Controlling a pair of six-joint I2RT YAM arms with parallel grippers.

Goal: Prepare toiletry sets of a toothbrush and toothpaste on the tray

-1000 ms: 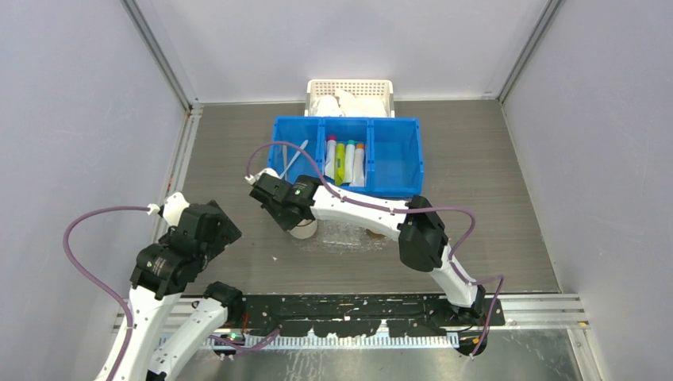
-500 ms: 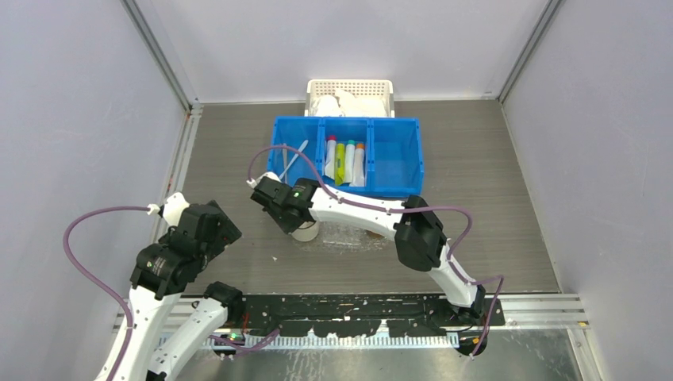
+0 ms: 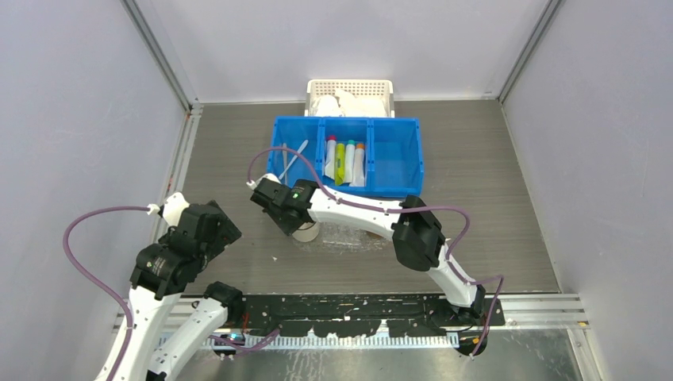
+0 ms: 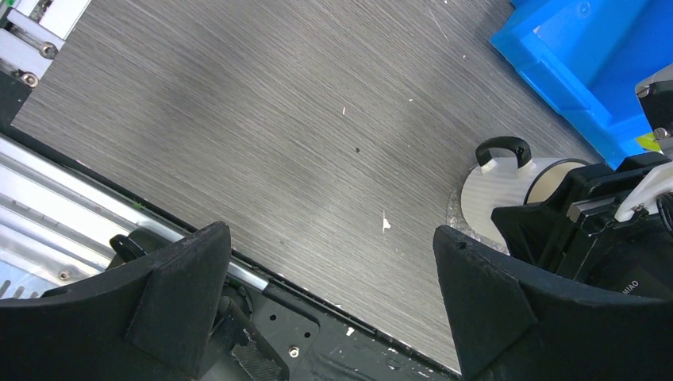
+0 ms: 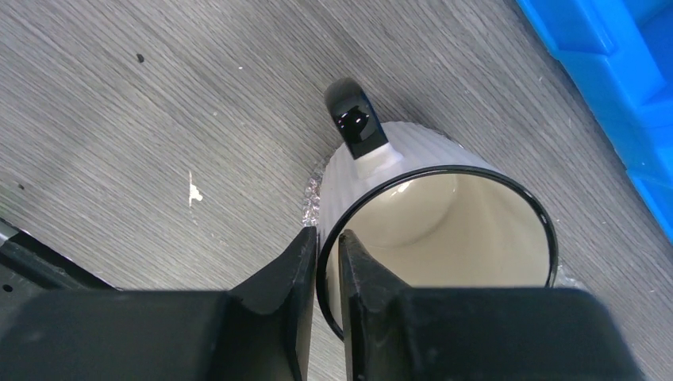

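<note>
Blue three-compartment plastic bin [image 3: 394, 159] serves as the landmark. Just in front of it lies the flat, clear plastic tray [image 3: 349, 236], thin and probably flexible.

A white ribbed mug with a black rim and handle [image 5: 444, 214] stands on the tray's left corner, in front of the bin's left end. The right gripper [image 5: 327, 242] is opening astride the mug's wall, one finger inside and one outside. The left gripper [image 4: 329, 246] hangs spread wide and empty, well left of the bin.

Small white toothpaste tubes [image 3: 345, 161] with coloured caps lie in the bin's middle compartment. They look light and soft, best pinched across the flat body. Slim white toothbrushes [image 3: 294, 159] lie in the bin's left compartment. They seem stiff, light and probably slick, so grip mid-handle.
</note>
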